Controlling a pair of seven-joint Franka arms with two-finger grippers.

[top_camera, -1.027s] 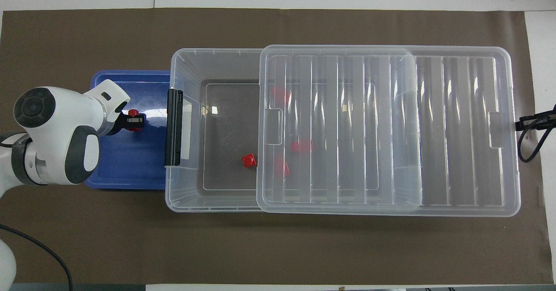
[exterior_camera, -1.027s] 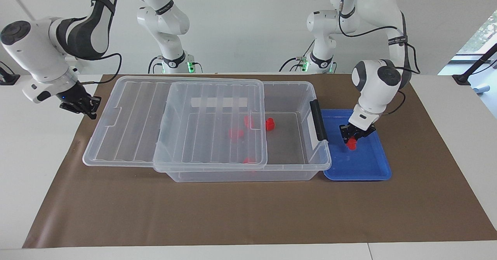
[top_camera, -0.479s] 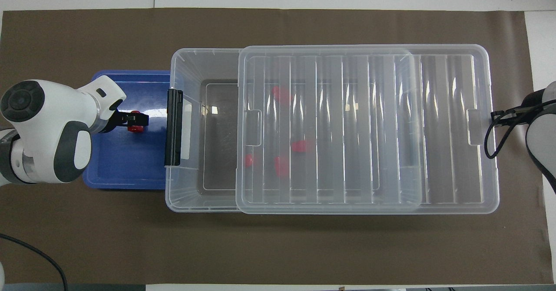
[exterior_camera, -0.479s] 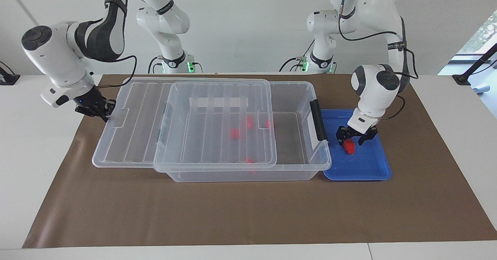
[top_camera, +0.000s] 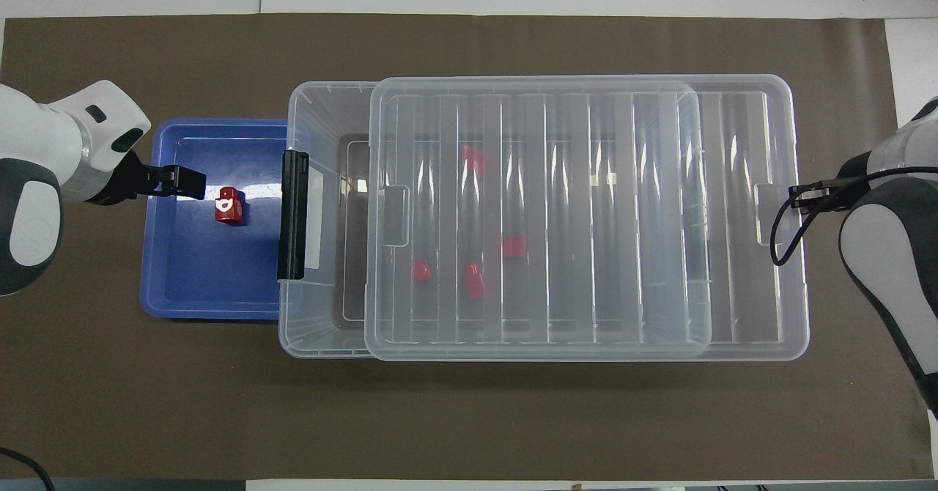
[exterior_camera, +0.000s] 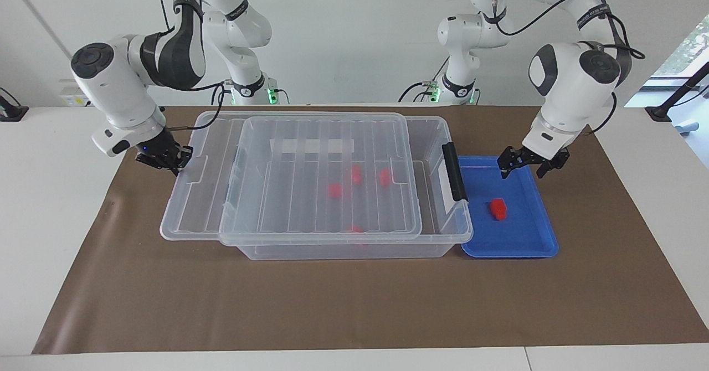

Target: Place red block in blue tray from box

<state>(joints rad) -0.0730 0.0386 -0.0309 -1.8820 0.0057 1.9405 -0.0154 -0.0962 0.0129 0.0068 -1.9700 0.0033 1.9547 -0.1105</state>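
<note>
The red block [exterior_camera: 498,208] lies in the blue tray [exterior_camera: 526,243], alone and free; in the overhead view the block [top_camera: 228,206] sits in the tray [top_camera: 183,286] near the box end. My left gripper [exterior_camera: 526,167] is open and empty, raised over the tray; it also shows in the overhead view [top_camera: 189,182]. The clear box [exterior_camera: 437,138] holds several more red blocks [exterior_camera: 334,190] under its lid [exterior_camera: 310,155]. My right gripper [exterior_camera: 173,163] is shut on the lid's outer end [top_camera: 795,205].
A black clip handle [exterior_camera: 455,171] stands on the box end beside the tray. The lid overhangs the box toward the right arm's end. A brown mat [exterior_camera: 332,304] covers the table under everything.
My left gripper opened, left the red block in the tray and rose almost straight up. My right gripper slid the lid toward the left arm's end, covering more of the box.
</note>
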